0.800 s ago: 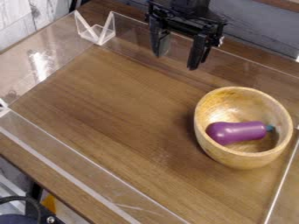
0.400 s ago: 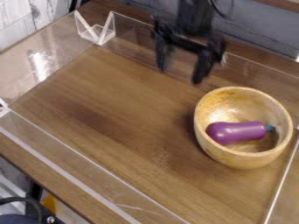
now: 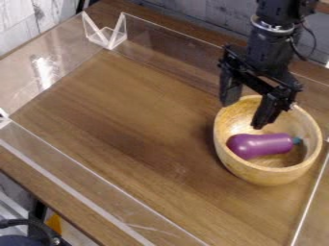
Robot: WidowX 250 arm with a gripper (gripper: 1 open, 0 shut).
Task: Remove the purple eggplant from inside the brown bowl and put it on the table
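The purple eggplant (image 3: 261, 145) lies on its side inside the brown bowl (image 3: 237, 160), stem cap pointing right. The bowl sits at the right side of the table (image 3: 129, 115). My gripper (image 3: 247, 110) hangs pointing down over the bowl's back-left rim, just above and behind the eggplant. Its two dark fingers stand apart, open, with nothing between them. One fingertip overlaps the bowl's inside in this view; I cannot tell if it touches anything.
Low clear acrylic walls (image 3: 77, 192) edge the tabletop on all sides. A clear angled acrylic piece (image 3: 106, 31) stands at the back left corner. A wide stretch of bare wood spreads left of the bowl.
The gripper has travelled from the back of the table toward the front right and come down over the bowl's rim. It stayed open. The eggplant and bowl have not moved.
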